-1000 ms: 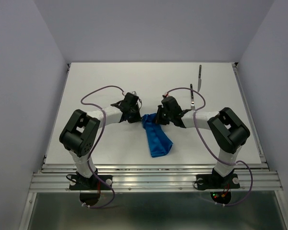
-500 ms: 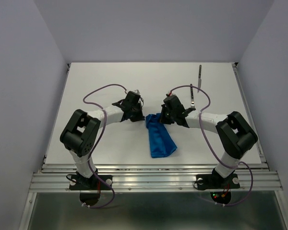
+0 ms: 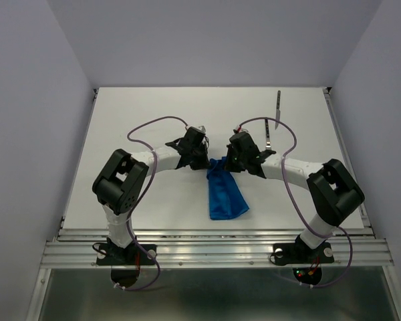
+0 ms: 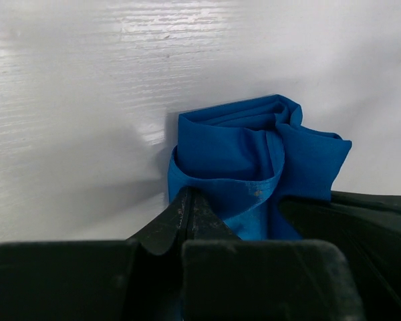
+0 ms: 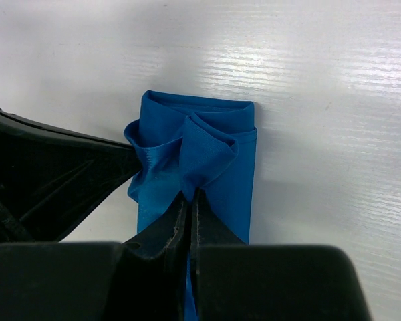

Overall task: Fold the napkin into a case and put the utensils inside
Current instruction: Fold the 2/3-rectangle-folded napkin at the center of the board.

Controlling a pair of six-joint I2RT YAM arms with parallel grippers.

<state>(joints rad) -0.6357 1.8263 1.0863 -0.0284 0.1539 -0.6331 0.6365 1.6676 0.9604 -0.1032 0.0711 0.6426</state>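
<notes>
Now the left pincer [image 4: 189, 200] and the right pincer [image 5: 189, 197] are both clamped on the bunched upper end of the bright royal-blue soft cloth napkin [image 3: 226, 194], centre-frame on the white desk [image 3: 134, 114]. Over the last second they drew that end up-right, straightening the strip toward a case; two slim silver metal utensils [image 3: 269, 138] wait untouched, upper right.

A white counter [image 3: 147, 107] lies under the fingers [image 4: 178, 217], faintly grained and glossy with soft glare; plain pale lilac walls [image 3: 207, 40] rise beyond them and on both sides; metal rails [image 3: 214, 253] edge it behind them.
</notes>
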